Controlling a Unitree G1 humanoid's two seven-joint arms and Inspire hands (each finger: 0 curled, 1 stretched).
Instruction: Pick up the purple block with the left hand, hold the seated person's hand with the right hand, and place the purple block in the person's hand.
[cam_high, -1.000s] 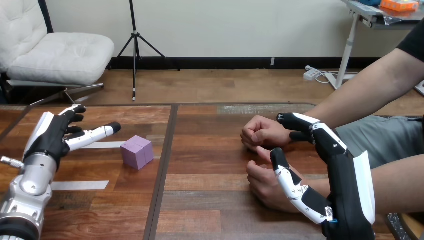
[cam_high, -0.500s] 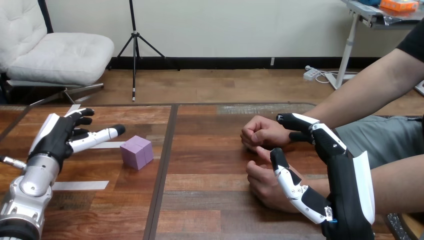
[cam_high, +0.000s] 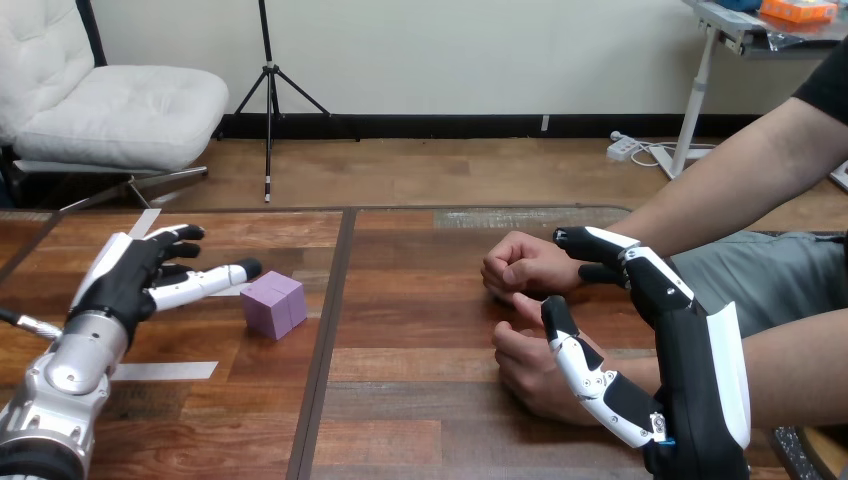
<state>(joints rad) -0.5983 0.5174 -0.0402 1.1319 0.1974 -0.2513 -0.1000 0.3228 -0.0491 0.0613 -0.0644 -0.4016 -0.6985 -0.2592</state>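
Left hand (cam_high: 125, 280) is hovering open, fingertips (cam_high: 245, 269) pointing right at the purple block (cam_high: 273, 304), which is sitting just beyond them on the table (cam_high: 400, 400). Right hand (cam_high: 690, 340) is resting over the person's near hand (cam_high: 525, 365), grip unclear.

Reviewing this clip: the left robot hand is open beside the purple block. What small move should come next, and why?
Probably ease the left robot hand toward the purple block and slightly down, so its straight fingers come round the block before closing. The block sits ungrasped on the table, and the fingertips appear to stop just short of its near side, so closing now would likely catch nothing.
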